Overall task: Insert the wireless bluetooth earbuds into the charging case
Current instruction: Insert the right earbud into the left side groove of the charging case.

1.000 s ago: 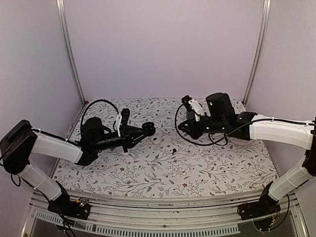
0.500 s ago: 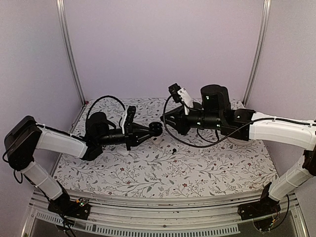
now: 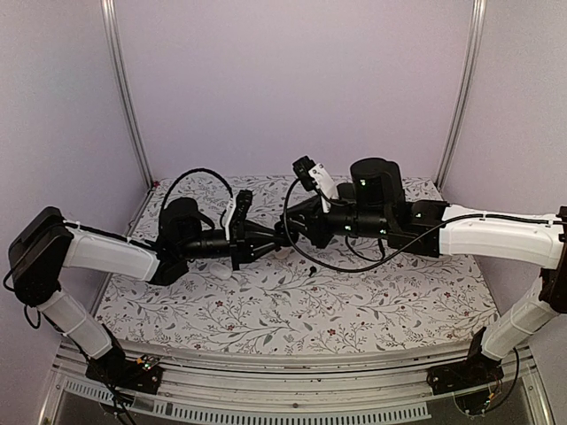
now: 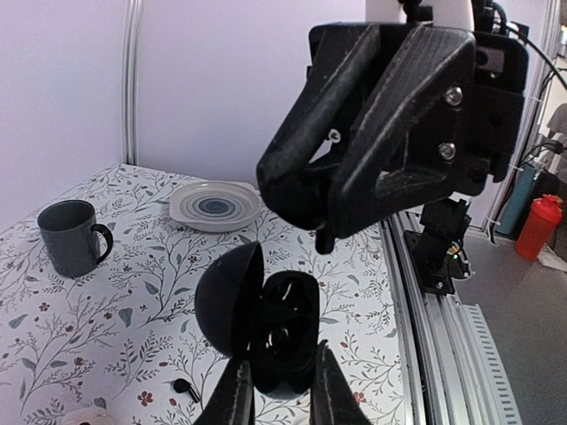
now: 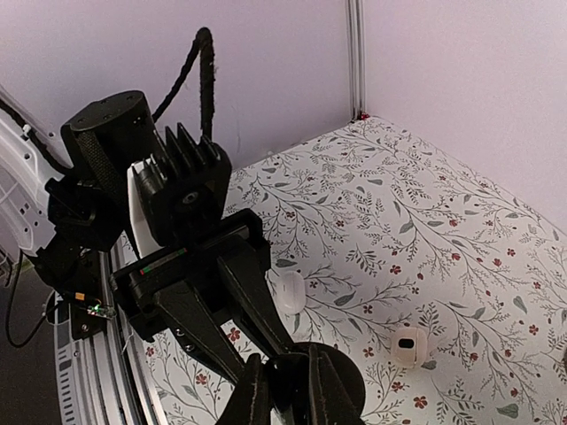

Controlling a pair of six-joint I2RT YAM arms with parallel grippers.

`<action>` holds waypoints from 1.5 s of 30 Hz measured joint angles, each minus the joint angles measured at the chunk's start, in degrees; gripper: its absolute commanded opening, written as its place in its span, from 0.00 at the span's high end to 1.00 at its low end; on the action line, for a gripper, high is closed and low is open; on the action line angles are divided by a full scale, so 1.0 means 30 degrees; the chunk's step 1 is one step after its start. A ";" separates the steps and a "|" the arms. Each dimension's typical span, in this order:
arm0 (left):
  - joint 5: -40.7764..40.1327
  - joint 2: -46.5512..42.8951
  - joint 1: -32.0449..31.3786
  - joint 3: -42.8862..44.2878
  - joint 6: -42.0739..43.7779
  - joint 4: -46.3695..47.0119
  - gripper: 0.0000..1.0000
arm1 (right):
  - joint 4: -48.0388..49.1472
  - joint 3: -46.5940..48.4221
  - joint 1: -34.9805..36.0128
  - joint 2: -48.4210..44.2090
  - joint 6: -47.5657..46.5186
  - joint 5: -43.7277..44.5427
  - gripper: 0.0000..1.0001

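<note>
My left gripper (image 4: 282, 359) is shut on the black charging case (image 4: 285, 329) and holds it above the table, lid (image 4: 226, 297) swung open to the left, both wells showing. My right gripper (image 5: 285, 367) is shut on a tiny black earbud (image 4: 324, 240), whose tip pokes out just above the case's far end, apart from it. In the top view the two grippers (image 3: 273, 237) (image 3: 291, 228) meet tip to tip over the table's middle. The second earbud (image 3: 313, 268) lies on the cloth and also shows in the left wrist view (image 4: 183, 388).
A grey mug (image 4: 71, 235) and a white ringed plate (image 4: 215, 204) stand at the table's right side. A white oval pebble (image 5: 288, 290) and a small white piece with a dark spot (image 5: 408, 343) lie on the floral cloth under the grippers.
Both arms have closed in on each other. The left gripper carried the open case up and to the right. The right gripper swung left until its tips sit just over the case.
</note>
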 measured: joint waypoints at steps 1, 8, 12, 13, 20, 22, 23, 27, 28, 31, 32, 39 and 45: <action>0.0000 0.0000 0.0000 0.0000 0.0000 -0.0007 1.00 | 0.0007 -0.0007 0.0000 0.0000 -0.0007 0.0087 0.91; 0.0051 -0.0168 0.0000 0.0000 -0.0153 -0.0036 1.00 | 0.0597 -0.0590 0.0007 0.0000 -0.0051 0.0554 0.91; 0.0189 -0.0270 0.0000 0.0080 -0.0488 0.0036 1.00 | 0.0903 -0.0976 0.0080 -0.0007 -0.0051 0.0750 0.91; 0.0226 -0.0270 0.0000 0.0073 -0.0561 0.0036 1.00 | 0.0976 -0.1005 0.0109 -0.0015 -0.0051 0.0780 0.91; 0.0342 -0.0561 0.0000 0.0073 -0.0889 0.0073 1.00 | 0.1326 -0.1035 0.0233 -0.0066 -0.0044 0.1005 0.90; 0.0335 -0.0656 0.0000 0.0073 -0.1005 0.0117 1.00 | 0.1457 -0.1086 0.0248 -0.0066 -0.0036 0.1020 0.91; 0.0328 -0.0692 0.0000 0.0073 -0.1035 0.0109 1.00 | 0.1574 -0.1144 0.0248 -0.0087 -0.0036 0.1027 0.91; 0.0248 -0.0911 0.0000 0.0073 -0.1180 0.0102 1.00 | 0.1887 -0.1311 0.0248 -0.0204 -0.0036 0.1107 0.90; 0.0197 -0.0969 0.0000 0.0073 -0.1188 0.0109 1.00 | 0.1923 -0.1311 0.0248 -0.0248 -0.0036 0.1144 0.90; 0.0000 -0.1209 0.0000 0.0000 -0.1180 0.0109 1.00 | 0.2025 -0.1311 0.0248 -0.0335 -0.0036 0.1180 0.88; -0.0058 -0.1260 0.0000 -0.0044 -0.1180 0.0124 1.00 | 0.2040 -0.1311 0.0248 -0.0350 -0.0036 0.1173 0.88; -0.0189 -0.1428 0.0000 -0.0240 -0.1166 0.0117 1.00 | 0.1989 -0.1311 0.0248 -0.0357 -0.0029 0.1158 0.87; -0.0510 -0.1581 -0.0015 -0.0364 -0.1093 0.0109 1.00 | 0.2018 -0.1311 0.0270 -0.0350 0.0029 0.1078 0.86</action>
